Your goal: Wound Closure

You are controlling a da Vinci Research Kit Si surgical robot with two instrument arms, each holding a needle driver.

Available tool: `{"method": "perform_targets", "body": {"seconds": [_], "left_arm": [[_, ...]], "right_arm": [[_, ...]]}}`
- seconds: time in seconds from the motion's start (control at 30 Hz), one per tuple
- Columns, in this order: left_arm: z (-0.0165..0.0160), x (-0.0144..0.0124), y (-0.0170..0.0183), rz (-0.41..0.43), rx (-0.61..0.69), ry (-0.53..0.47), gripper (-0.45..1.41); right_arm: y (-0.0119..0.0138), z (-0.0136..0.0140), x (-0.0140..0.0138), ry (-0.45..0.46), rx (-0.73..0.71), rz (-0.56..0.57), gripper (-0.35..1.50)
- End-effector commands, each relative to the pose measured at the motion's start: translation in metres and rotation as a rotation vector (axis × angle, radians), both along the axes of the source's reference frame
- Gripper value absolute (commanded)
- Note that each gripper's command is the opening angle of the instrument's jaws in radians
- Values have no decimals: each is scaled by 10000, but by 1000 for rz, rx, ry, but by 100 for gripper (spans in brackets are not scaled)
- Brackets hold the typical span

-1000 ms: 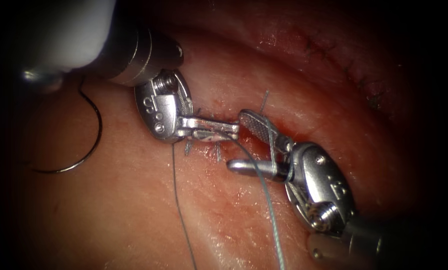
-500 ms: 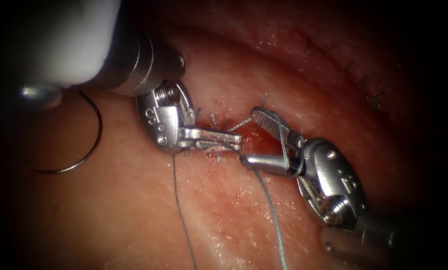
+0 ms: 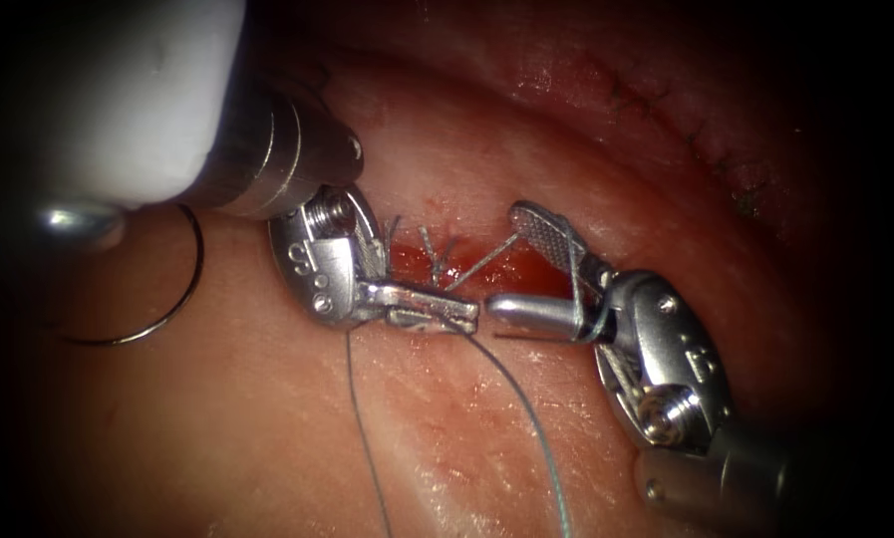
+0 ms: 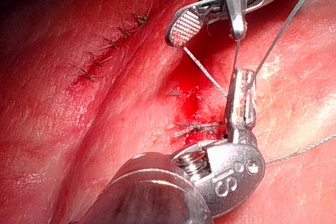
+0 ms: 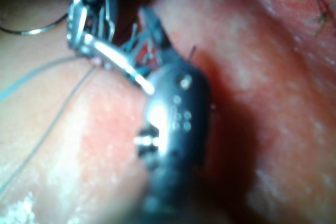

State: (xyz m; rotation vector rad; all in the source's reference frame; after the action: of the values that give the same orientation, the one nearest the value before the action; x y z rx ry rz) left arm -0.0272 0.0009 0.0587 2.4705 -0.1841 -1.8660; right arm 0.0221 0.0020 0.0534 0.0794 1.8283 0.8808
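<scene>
While free, the needle (image 3: 157,299) curves rightward.

The needle (image 3: 172,289) lies partly hidden behind the left tool's shaft (image 3: 167,110). Both thread (image 3: 536,438) strands run off the endoscope view's lower edge. The right tool (image 5: 157,85) appears blurred in its wrist view.

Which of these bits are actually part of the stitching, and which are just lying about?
In use:
- left gripper, shut on the thread
- right gripper, open, holding nothing
- cut in the tissue, with red fluid

Lying about:
- needle, free on the tissue left of the cut
- cut ends of thread at the cut
- older stitch row
</scene>
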Motion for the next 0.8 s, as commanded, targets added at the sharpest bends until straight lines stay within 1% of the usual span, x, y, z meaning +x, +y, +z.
{"method": "perform_targets", "body": {"seconds": [0.03,0.13,0.17,0.2,0.3,0.33,0.57,0.67,0.8], "left_arm": [[5,-6,-5,-6,5,2,-45],[3,-10,-6,-4,11,12,-45],[2,-13,-6,-5,24,20,-45],[2,-13,-6,-5,24,20,-45],[-1,-17,-3,-10,40,25,-45],[-3,-19,-1,-12,43,25,-45],[-10,-34,8,-13,80,32,-45],[-10,-43,9,-8,102,41,-45],[-9,-47,9,-5,112,47,-45]], "right_arm": [[-3,7,8,-6,10,14,68],[-1,8,8,-37,14,29,68],[-1,8,8,-78,16,29,68],[-1,8,8,-78,16,29,68],[-4,8,11,-163,37,2,69],[-7,9,12,-219,54,-8,69],[-16,16,9,-370,92,23,69],[-15,18,6,-421,138,45,68],[-14,21,9,-445,180,38,64]]}}
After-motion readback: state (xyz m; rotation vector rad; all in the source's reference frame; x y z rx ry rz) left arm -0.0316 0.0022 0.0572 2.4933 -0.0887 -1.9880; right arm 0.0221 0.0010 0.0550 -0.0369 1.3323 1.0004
